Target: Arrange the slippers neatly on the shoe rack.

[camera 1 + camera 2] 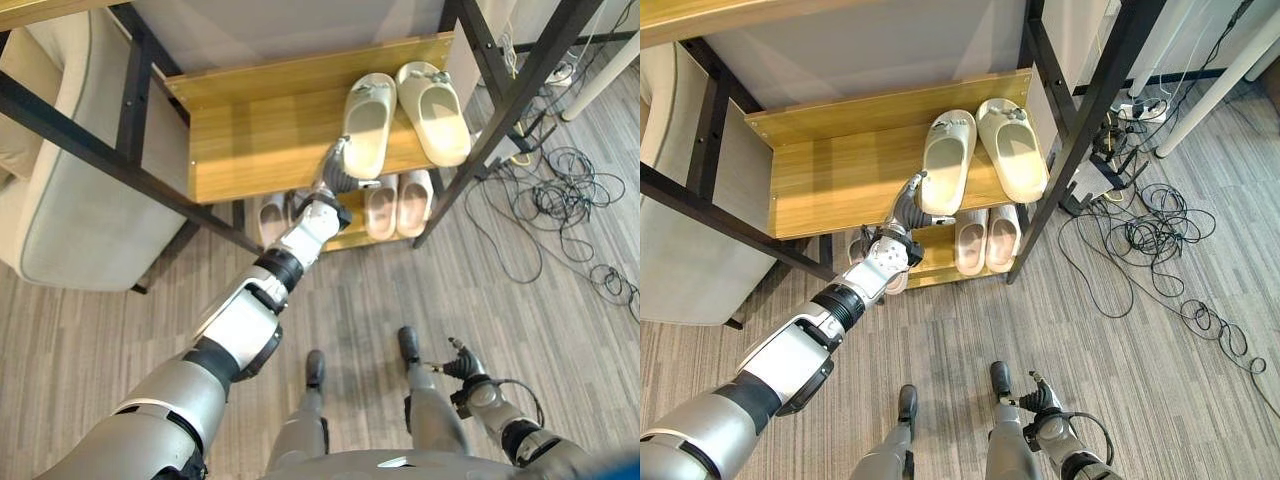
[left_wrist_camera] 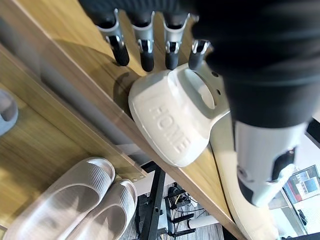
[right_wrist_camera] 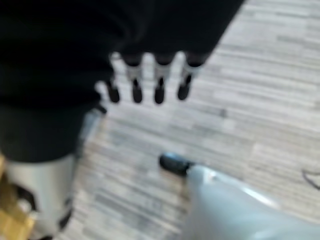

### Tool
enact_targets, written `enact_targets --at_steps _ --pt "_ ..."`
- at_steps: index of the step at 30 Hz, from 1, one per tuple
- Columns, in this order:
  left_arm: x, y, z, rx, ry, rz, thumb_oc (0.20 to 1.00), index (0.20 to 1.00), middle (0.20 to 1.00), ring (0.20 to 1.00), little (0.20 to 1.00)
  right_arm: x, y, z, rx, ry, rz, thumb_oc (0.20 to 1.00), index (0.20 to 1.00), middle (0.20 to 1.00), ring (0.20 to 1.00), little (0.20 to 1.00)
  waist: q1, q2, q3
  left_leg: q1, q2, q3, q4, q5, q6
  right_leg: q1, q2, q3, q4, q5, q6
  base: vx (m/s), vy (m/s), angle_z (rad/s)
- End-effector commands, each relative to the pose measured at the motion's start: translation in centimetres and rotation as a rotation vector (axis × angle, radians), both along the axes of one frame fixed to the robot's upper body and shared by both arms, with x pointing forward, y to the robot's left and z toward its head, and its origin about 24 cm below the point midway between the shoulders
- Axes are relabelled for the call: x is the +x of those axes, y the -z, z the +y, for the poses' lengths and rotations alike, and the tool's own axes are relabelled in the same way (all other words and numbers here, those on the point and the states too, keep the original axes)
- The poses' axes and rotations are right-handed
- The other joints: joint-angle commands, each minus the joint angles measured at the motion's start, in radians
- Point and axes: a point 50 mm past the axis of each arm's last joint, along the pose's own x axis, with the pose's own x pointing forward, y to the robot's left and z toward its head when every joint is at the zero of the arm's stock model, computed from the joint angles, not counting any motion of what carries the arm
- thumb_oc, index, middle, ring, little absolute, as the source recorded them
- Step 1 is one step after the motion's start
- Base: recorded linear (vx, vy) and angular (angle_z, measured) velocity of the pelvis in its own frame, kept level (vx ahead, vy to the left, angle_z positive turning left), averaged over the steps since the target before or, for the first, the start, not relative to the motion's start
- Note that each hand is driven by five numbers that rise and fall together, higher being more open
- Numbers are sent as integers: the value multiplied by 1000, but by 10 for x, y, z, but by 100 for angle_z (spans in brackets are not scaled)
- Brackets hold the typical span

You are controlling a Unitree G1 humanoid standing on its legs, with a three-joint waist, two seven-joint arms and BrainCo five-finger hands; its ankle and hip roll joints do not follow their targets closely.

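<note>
Slippers: cream pair [image 1: 405,115] sits on shoe rack's [image 1: 250,140] upper shelf | two more pairs [image 1: 397,203] on shelf below | left hand [image 1: 333,165] at one cream heel, fingers straight | right hand [image 3: 150,80] relaxed, hanging over floor [image 3: 260,100]

Bright even light, right wrist blurred

Lower-shelf grey slippers [image 1: 272,215] half hidden behind my left arm; sofa [image 1: 60,190] cropped by frame edge.
</note>
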Motion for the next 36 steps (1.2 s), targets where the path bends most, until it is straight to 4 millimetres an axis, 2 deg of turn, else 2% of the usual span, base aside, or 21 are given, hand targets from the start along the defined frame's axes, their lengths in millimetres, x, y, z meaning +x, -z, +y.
enact_targets --at_steps 1,9,21,31,36 --pt "9 -45 -22 -31 77 -107 1000 1000 1000 1000 1000 -1 -1 -11 -17 39 0 1000 1000 1000 1000 1000 6 6 20 -86 39 -11 2 43 -54 82 -107 -60 8 -91 120 17 -15 -5" --pt "8 -50 -35 -4 117 -117 1000 1000 1000 1000 1000 2 -3 -13 -19 40 -8 1000 1000 1000 1000 1000 -3 12 20 -90 41 -7 2 44 -55 71 -107 -53 9 -88 118 3 -4 -2" --pt "2 -67 -63 41 208 -173 1000 1000 1000 1000 1000 -1 -3 -19 -28 50 -7 1000 1000 1000 1000 1000 -21 11 18 -99 41 -1 2 43 -53 58 -106 -44 8 -85 118 0 0 0" --pt "-2 -58 -73 80 238 -150 1000 1000 1000 1000 1000 1 -4 -20 -27 47 -17 1000 1000 1000 1000 1000 -31 7 19 -99 46 2 2 43 -53 51 -104 -39 11 -86 116 0 0 0" --pt "-4 -61 -82 93 259 -164 1000 1000 1000 1000 1000 3 -5 -21 -30 44 -25 1000 1000 1000 1000 1000 -37 3 18 -102 49 4 2 42 -53 48 -103 -37 12 -87 116 0 0 0"
